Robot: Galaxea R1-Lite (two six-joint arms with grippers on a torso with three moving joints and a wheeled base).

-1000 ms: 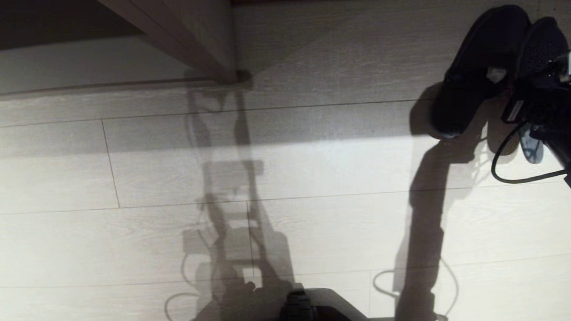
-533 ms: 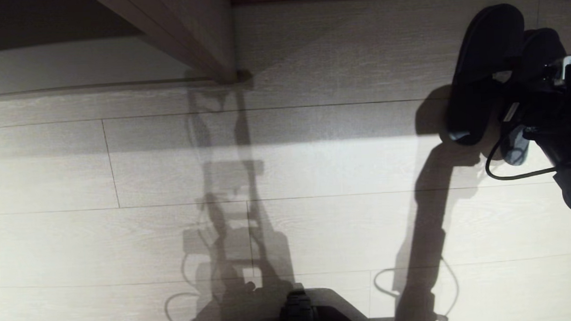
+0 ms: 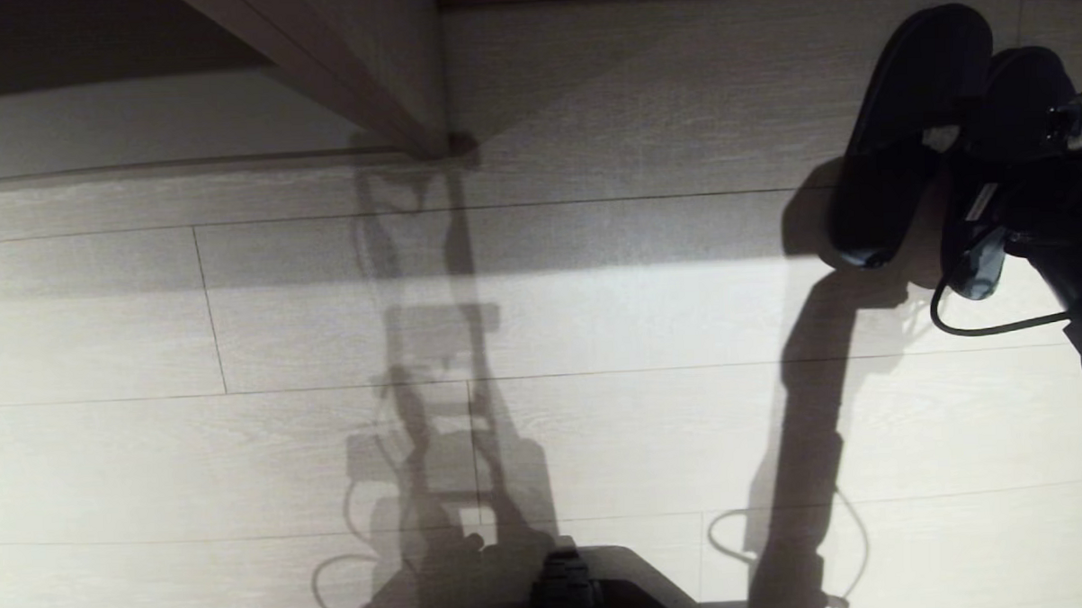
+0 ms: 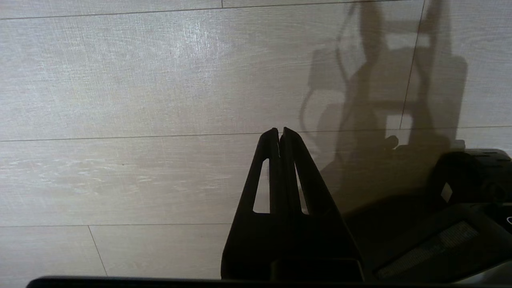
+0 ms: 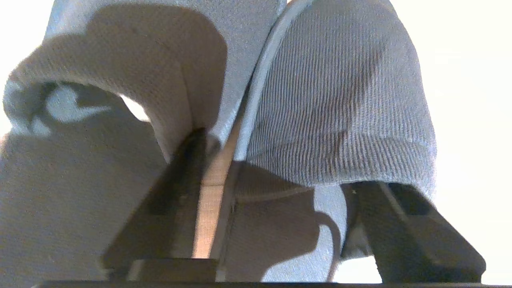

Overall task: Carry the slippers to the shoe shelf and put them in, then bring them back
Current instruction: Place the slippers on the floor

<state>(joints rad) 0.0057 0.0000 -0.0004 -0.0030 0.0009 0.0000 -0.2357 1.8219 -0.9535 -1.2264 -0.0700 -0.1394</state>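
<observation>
Overhead: slippers (image 3: 913, 138) on floor at far right, right gripper (image 3: 972, 158) over them. Left gripper (image 4: 280, 138) parked, fingers pressed together. Right wrist: fingers (image 5: 180, 176) spread, one inside each slipper; withdraw straight, avoid snagging fabric.

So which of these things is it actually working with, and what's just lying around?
Part of the job:
- slippers, on the floor
- right gripper, open, fingers inside them
- shoe shelf, far left

Just there:
- left gripper, shut, idle
- black cable
- floor
</observation>
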